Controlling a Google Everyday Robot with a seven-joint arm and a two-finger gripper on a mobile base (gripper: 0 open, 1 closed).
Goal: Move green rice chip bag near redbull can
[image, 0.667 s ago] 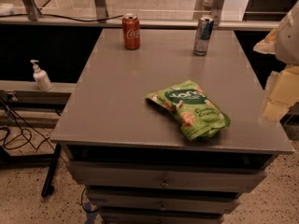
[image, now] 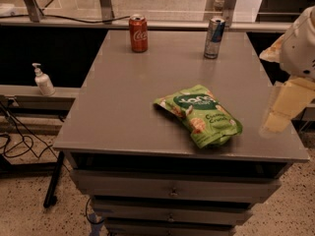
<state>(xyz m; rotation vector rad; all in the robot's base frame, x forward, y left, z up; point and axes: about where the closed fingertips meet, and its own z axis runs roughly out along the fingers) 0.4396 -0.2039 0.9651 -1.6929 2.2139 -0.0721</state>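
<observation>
One green rice chip bag (image: 202, 114) lay near-centre on the table (image: 123, 107).
The redbull can (image: 214, 37) stood far right; the gripper (image: 283, 107) hung at the right edge, open and empty.

bare tabletop (image: 246, 82) between right-edge jaws and bag (image: 201, 114)

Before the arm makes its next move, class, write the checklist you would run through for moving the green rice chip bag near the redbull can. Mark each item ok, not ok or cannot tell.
1. Green rice chip bag free to pick: ok, it lies flat near the front of the table with nothing on it.
2. Redbull can upright: ok, at the table's far right.
3. Coca-Cola can off the route: ok, it stands far left.
4. Gripper on the bag: not ok, it hangs by the table's right edge, apart from the bag.
5. Gripper height above the table: cannot tell.
6. Bag near the redbull can: not ok.
</observation>
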